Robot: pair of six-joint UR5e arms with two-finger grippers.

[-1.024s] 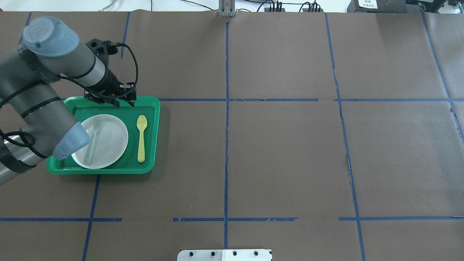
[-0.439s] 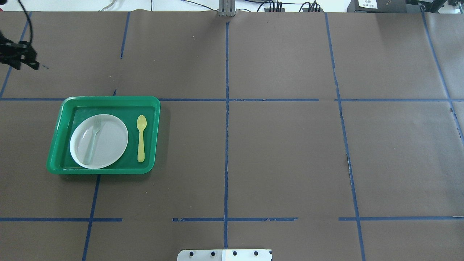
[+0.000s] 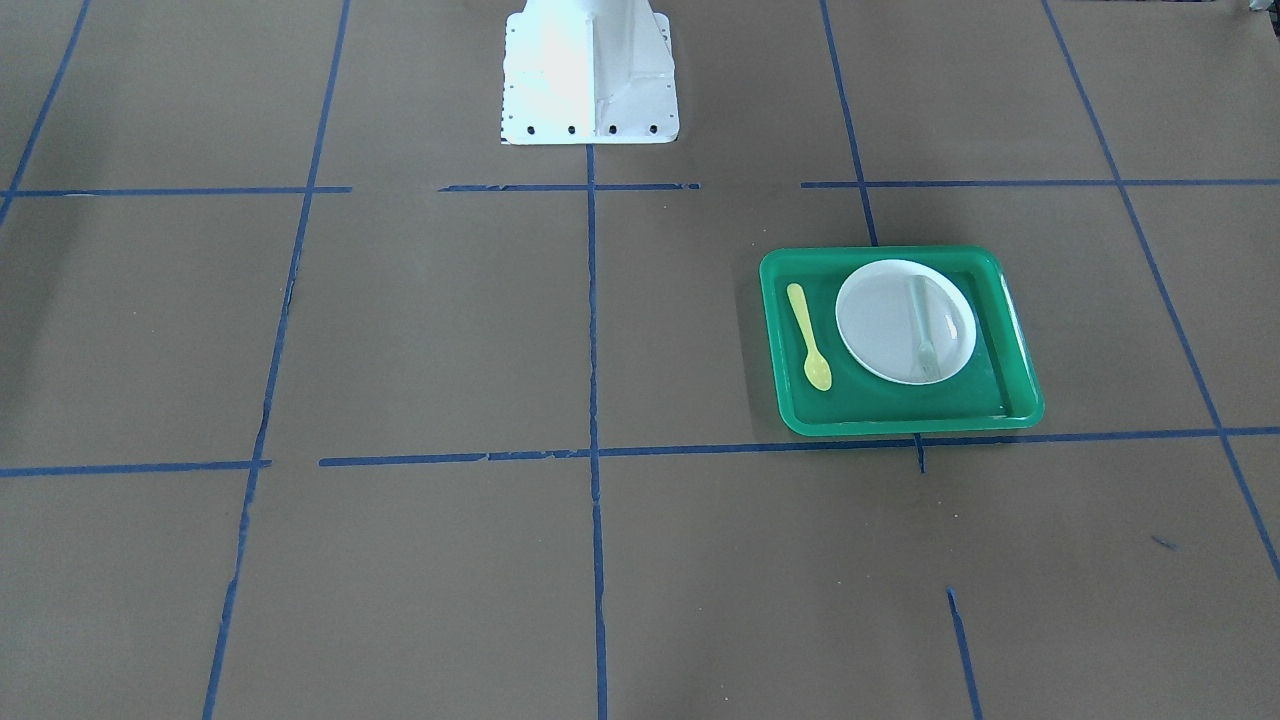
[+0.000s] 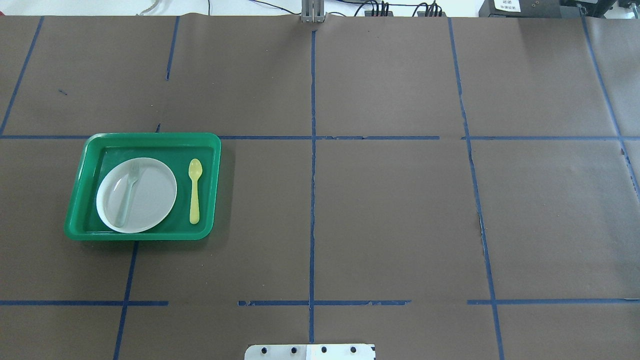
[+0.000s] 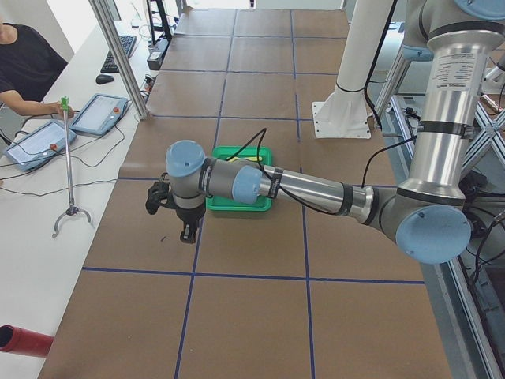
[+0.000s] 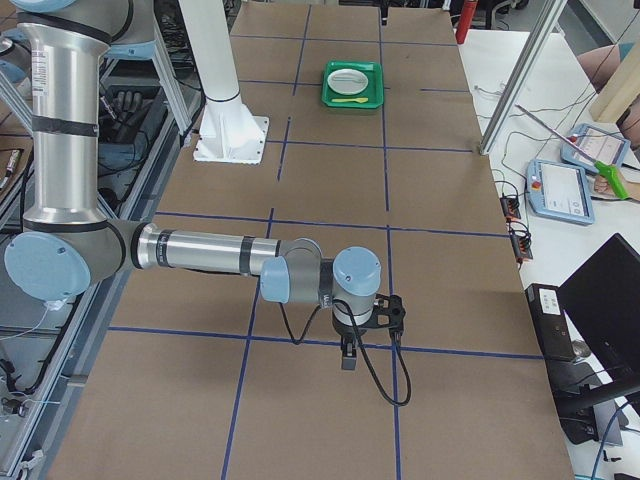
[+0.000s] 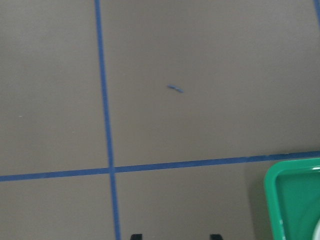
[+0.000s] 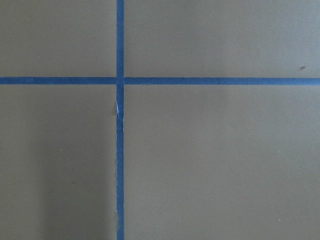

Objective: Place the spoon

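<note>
**Desk:** Where is the spoon?

**Photographer:** The yellow spoon lies flat on the floor of the green tray. It is on the tray's right-hand side as the robot sees it, with its bowl toward the tray's far rim and its handle toward the near rim. Just beside it, not touching, sits a white plate with a pale fork lying on it.

**Desk:** And the arms?

**Photographer:** Both are off the tray. The left hand hangs above the brown surface near a corner of the tray. Its wrist camera shows two dark fingertips spread apart with only bare surface between them, holding nothing. The right hand hangs well apart from the tray, over a crossing of blue tape lines. Whether it is spread or closed, I cannot tell.
</note>
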